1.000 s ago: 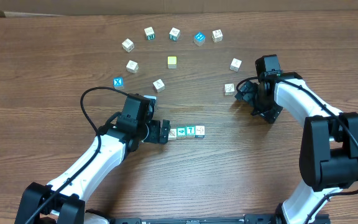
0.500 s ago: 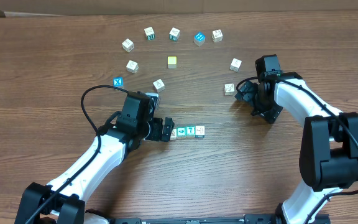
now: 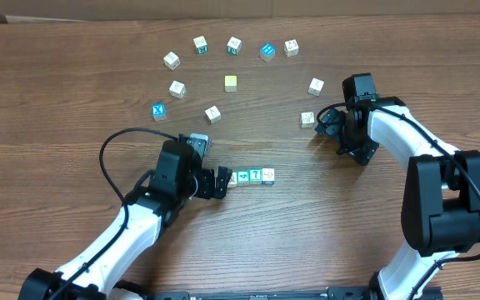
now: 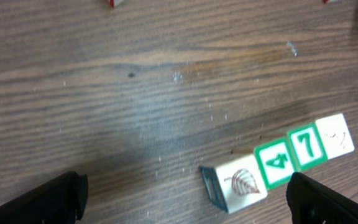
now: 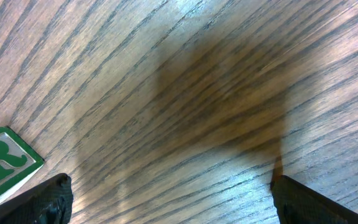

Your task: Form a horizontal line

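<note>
The horizontal line (image 3: 250, 176) of four small cubes lies near the middle of the worktop (image 3: 348, 242), the cubes touching side by side. The left gripper (image 3: 222, 182) is at the left end of the row, released and holding nothing. The right gripper (image 3: 327, 125) is also released and is near a white cube (image 3: 307, 119), well apart from the row.

The left arm (image 3: 119, 233) and the right arm (image 3: 402, 133) wear glossy white shells between chunky black joint housings. A thin black cable (image 3: 102, 154) arcs out behind the left gripper (image 3: 222, 182), which is matte black.
</note>
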Action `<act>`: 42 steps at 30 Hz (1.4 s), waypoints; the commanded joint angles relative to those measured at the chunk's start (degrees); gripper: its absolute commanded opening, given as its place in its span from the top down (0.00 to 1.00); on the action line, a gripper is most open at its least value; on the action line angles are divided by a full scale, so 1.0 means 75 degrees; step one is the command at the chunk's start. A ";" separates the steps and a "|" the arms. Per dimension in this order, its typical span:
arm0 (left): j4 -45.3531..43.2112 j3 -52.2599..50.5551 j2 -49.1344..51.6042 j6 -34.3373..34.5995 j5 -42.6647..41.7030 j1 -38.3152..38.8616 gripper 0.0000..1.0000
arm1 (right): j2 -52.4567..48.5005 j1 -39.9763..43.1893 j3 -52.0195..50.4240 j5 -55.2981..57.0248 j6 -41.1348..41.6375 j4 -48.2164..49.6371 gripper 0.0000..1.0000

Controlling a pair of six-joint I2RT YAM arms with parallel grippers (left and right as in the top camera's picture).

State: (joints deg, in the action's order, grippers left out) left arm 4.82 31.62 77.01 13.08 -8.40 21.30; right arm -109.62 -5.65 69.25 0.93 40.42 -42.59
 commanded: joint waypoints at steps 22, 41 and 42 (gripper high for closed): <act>-0.0102 -0.0201 -0.0740 -0.0184 0.0000 -0.0067 0.01 | -0.0102 0.0035 -0.0087 0.0096 -0.0050 0.0050 0.00; -0.2774 -0.2457 -0.2122 -0.0239 0.0023 -0.0108 0.00 | -0.0102 0.0035 -0.0087 0.0096 -0.0050 0.0052 0.00; -0.2766 -0.2521 -0.2282 -0.0239 0.0082 -0.0108 0.00 | -0.0102 0.0035 -0.0087 0.0096 -0.0050 0.0050 0.00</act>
State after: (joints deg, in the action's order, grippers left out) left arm -15.22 14.37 62.92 12.82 -8.36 20.86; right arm -109.62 -5.65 69.25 0.95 40.42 -42.54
